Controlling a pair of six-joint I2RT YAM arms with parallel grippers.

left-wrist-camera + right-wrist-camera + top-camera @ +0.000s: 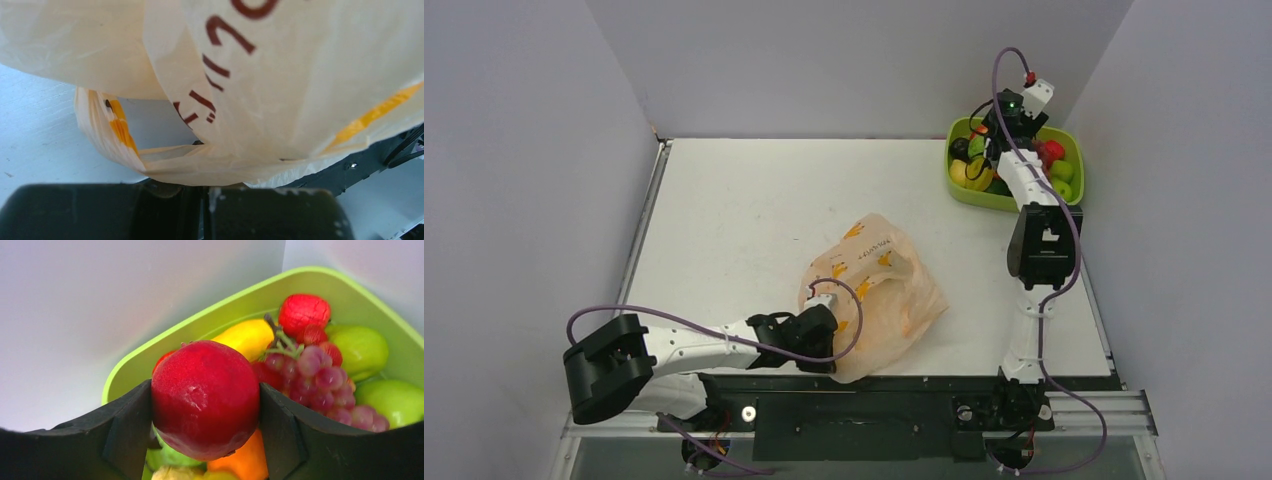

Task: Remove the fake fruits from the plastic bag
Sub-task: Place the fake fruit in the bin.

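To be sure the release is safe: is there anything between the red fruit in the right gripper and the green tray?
Nothing visible blocks it. The right gripper holds the red fruit over the green tray. Only fruits already inside, like an orange fruit, lie beneath, so it would likely land on them.

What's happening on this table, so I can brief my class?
The left gripper is shut on the thin peach-orange plastic bag, pinching its film. The right gripper grips a glossy dark-red round toy fruit over the lime-green rectangular tray, where a purple grape bunch and other toy fruits already lie.
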